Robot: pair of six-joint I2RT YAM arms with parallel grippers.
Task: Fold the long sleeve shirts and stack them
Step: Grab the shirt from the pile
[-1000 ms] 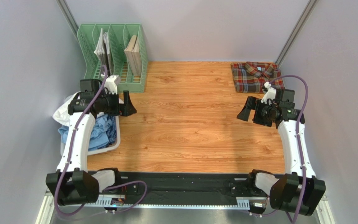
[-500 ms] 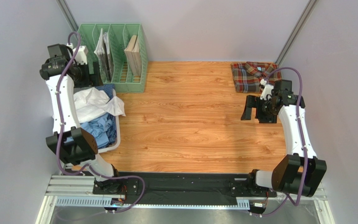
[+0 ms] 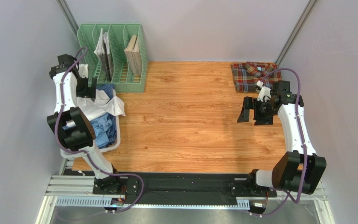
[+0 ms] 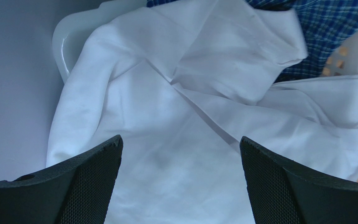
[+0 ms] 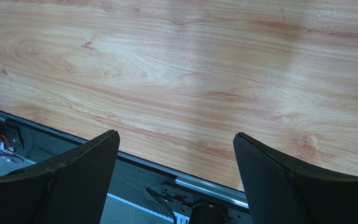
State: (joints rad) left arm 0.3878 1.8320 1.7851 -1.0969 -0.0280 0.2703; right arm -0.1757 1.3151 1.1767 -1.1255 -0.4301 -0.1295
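Note:
A crumpled plain white shirt [image 3: 99,106] lies on top of a white basket [image 3: 116,140] at the left. A light blue shirt [image 3: 102,128] and a dark blue checked shirt [image 3: 105,87] lie under it. My left gripper [image 3: 86,87] hangs open just above the white shirt [image 4: 176,112], and the left gripper [image 4: 180,139] has nothing between its fingers. The checked shirt [image 4: 335,28] shows at the basket's far side. A folded plaid shirt [image 3: 253,75] lies at the back right. My right gripper [image 3: 253,114] is open and empty over bare wood; the right gripper [image 5: 176,135] points down at the table.
A green file rack [image 3: 115,51] with books stands behind the basket, close to my left arm. The basket rim [image 4: 69,37] sits against the left wall. The wooden table [image 3: 190,121] ends at a black rail [image 5: 204,186] at the near edge.
My left arm swung from over the table to the back left, then came down over the white shirt in the basket. The right gripper tipped downward and shifted slightly.

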